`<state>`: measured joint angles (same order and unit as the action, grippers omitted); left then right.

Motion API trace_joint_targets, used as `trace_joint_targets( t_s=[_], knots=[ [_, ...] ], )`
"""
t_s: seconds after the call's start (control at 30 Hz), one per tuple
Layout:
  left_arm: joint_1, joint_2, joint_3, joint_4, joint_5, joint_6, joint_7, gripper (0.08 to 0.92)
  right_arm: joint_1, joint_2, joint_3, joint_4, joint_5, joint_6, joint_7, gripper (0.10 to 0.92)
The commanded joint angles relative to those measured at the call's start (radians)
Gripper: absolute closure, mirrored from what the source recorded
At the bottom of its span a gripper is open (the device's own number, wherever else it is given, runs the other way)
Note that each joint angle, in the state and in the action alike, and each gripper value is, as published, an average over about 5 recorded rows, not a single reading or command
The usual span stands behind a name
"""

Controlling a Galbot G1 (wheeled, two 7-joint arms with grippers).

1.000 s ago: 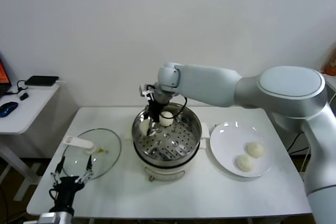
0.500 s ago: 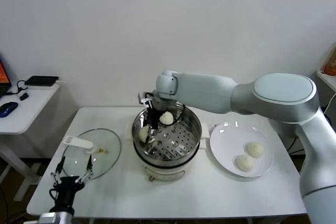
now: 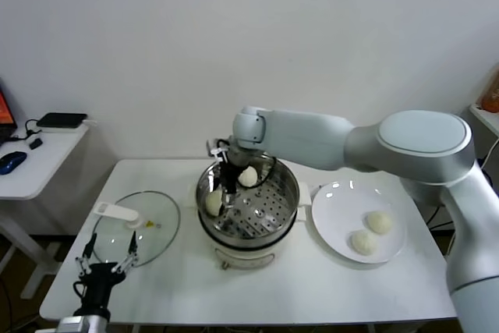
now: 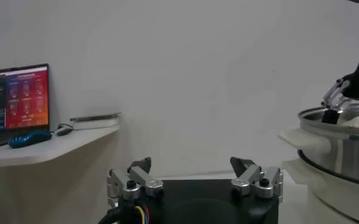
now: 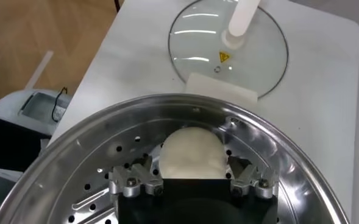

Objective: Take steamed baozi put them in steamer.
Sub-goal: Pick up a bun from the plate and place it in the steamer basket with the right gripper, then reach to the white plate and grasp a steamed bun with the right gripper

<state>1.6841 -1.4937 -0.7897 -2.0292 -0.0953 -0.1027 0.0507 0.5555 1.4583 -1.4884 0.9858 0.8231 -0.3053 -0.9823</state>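
The steamer [image 3: 273, 212] stands mid-table on its white pot base. My right gripper [image 3: 227, 195] is down inside it, open. One baozi [image 3: 214, 203] lies on the perforated floor at the steamer's left side; in the right wrist view this baozi [image 5: 191, 152] sits between the spread fingertips [image 5: 144, 165] with small gaps on both sides. A second baozi [image 3: 248, 177] rests at the steamer's back. Two more baozi [image 3: 380, 222] [image 3: 362, 242] lie on the white plate [image 3: 331, 220]. My left gripper [image 3: 105, 264] is parked open at the table's front left.
The glass lid [image 3: 136, 228] with its white handle lies flat left of the steamer, also in the right wrist view [image 5: 228, 45]. A side table with a mouse [image 3: 11, 161] stands far left. The steamer wall [image 4: 344, 152] shows in the left wrist view.
My right gripper has sunk lower into the steamer's left side, and the baozi went down with it onto the floor. The left arm has not moved.
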Motion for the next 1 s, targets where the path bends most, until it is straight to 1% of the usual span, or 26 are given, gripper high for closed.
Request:
trace_joint_targets(
  t_s=[0.03, 0.3, 0.47, 0.63, 0.87, 1.0],
  knots=[
    [0.002, -0.001, -0.001, -0.001, 0.0, 0.001, 0.0, 0.177, 0.028, -0.02, 0.001, 0.019, 0.01, 0.002, -0.006, 0.203],
    [0.004, -0.004, 0.002, -0.004, 0.0, 0.003, 0.0, 0.177, 0.215, -0.179, -0.064, 0.164, 0.064, 0.025, -0.056, 0.203],
    [0.003, -0.003, 0.006, -0.003, 0.003, 0.004, 0.001, 0.177, 0.332, -0.339, -0.123, 0.27, 0.075, 0.051, -0.088, 0.203],
    [0.002, 0.0, 0.01, -0.002, 0.001, 0.005, 0.001, 0.177, 0.43, -0.493, -0.207, 0.353, 0.042, 0.077, -0.112, 0.203],
    [0.007, 0.006, 0.031, -0.014, -0.003, 0.009, 0.002, 0.177, 0.434, -0.686, -0.278, 0.437, -0.143, 0.099, -0.13, 0.203],
    [0.008, 0.002, 0.032, -0.017, 0.01, 0.009, 0.003, 0.177, 0.386, -0.768, -0.298, 0.44, -0.307, 0.154, -0.147, 0.203]
  ],
)
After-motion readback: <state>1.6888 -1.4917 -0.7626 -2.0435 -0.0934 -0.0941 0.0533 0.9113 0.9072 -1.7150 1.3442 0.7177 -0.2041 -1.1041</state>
